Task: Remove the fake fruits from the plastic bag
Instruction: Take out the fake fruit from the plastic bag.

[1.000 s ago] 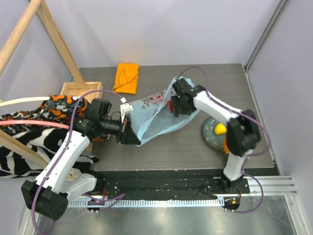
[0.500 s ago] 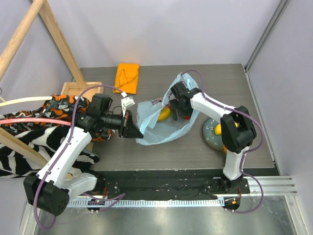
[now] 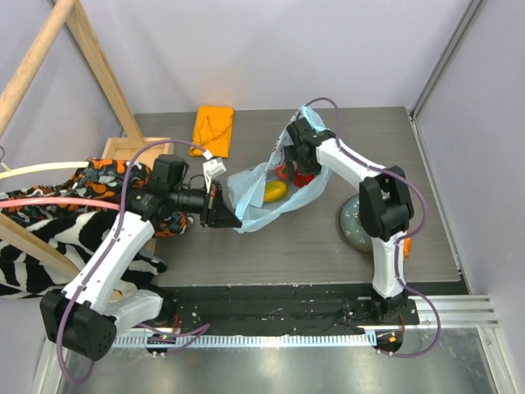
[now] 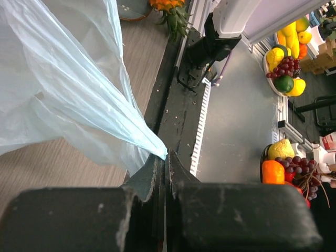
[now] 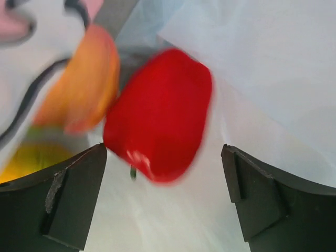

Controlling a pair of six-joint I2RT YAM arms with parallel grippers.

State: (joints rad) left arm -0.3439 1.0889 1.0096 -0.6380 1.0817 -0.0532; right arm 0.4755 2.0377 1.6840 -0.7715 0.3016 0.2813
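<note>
The light-blue plastic bag [image 3: 256, 209] lies mid-table with its mouth facing right. My left gripper [image 3: 220, 205] is shut on its left edge, and the wrist view shows film pinched between the jaws [image 4: 165, 155]. My right gripper [image 3: 295, 167] reaches into the bag's mouth, open. In the right wrist view a red fruit [image 5: 157, 113] sits just ahead of and between the spread fingers [image 5: 79, 194], untouched. A peach-coloured fruit [image 5: 81, 84] and a yellow one [image 5: 21, 163] lie left of it. From above, the yellow fruit [image 3: 275, 191] and red fruit [image 3: 304, 178] show inside the bag. A pineapple [image 4: 167, 6] lies outside the bag.
A grey plate [image 3: 350, 220] sits right of the bag, partly under my right arm. A folded orange cloth [image 3: 213, 130] lies at the back. A wooden box [image 3: 135, 150], a zebra-striped cloth [image 3: 33, 246] and a wooden frame [image 3: 90, 57] stand at the left.
My right gripper has opened wider and pushed deeper into the bag's mouth. The bag has been pulled open and shifted, so the red and yellow fruits now show. The left gripper stays shut.
</note>
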